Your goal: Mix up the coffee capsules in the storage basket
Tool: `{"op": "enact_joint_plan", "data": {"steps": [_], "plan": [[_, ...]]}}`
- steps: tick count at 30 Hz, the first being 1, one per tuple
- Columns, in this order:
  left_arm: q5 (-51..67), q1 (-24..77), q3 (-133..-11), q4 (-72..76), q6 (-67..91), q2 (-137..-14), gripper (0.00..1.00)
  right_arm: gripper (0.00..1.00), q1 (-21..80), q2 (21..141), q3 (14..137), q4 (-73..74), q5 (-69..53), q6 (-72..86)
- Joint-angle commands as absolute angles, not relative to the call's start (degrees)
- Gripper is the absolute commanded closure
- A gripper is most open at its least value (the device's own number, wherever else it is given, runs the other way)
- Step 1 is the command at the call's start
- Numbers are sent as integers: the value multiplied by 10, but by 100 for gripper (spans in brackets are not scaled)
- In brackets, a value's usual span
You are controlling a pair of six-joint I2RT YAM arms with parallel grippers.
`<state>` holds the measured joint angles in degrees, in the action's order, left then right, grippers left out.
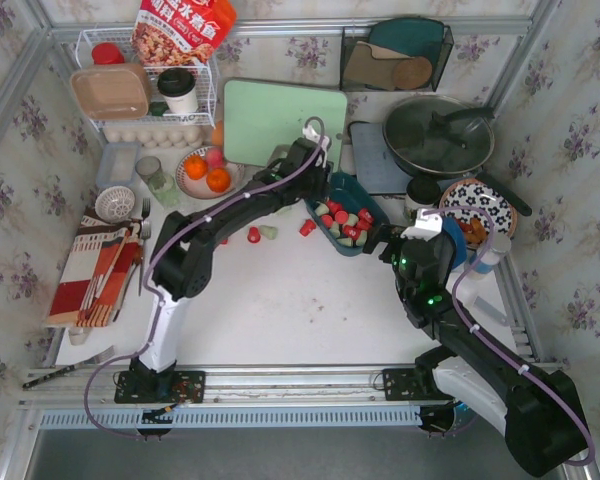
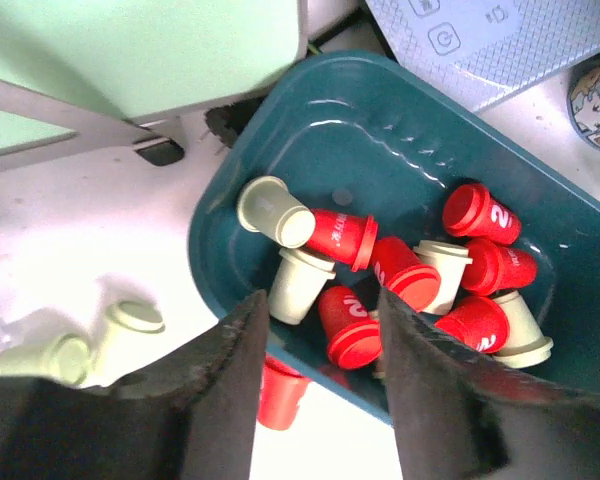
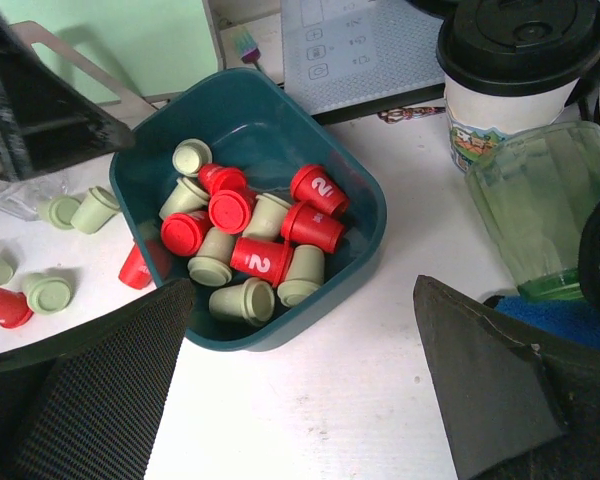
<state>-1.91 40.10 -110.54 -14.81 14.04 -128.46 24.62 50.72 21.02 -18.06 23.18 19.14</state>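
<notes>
Two end effectors [image 2: 320,300] [image 3: 302,290] open, seemingly empty, coffee capsules [image 3: 260,258] in storage basket [image 3: 250,110], others outside, glass [image 3: 540,210] beside

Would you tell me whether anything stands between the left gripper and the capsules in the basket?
Nothing visible does: the left gripper hangs open over the small red and pale green plastic capsules, which lie uncovered in the dark teal plastic basket.
</notes>
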Motion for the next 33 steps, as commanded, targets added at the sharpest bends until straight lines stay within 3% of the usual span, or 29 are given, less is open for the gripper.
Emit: {"op": "enact_joint_plan", "data": {"steps": [1, 4, 11, 12, 14, 23, 33], "plan": [[-58, 400, -1057, -103, 128, -1226, 42, 0, 246, 506, 215, -189, 243, 194], [-79, 400, -1015, -95, 124, -1177, 28, 0, 247, 504, 214, -189, 242, 195], [-195, 399, -899, -77, 114, -1067, 26, 0, 246, 505, 214, -189, 239, 194], [-220, 398, -887, -84, 115, -1059, 21, 0, 246, 506, 214, -190, 238, 195], [-273, 392, -863, -105, 127, -1043, 1, 0, 247, 506, 214, -190, 238, 195], [-267, 299, -722, -157, 223, -971, 2, 0, 246, 514, 213, -195, 239, 195], [-149, 219, -688, -190, 223, -1021, 42, 0, 246, 523, 213, -198, 240, 195]]}}
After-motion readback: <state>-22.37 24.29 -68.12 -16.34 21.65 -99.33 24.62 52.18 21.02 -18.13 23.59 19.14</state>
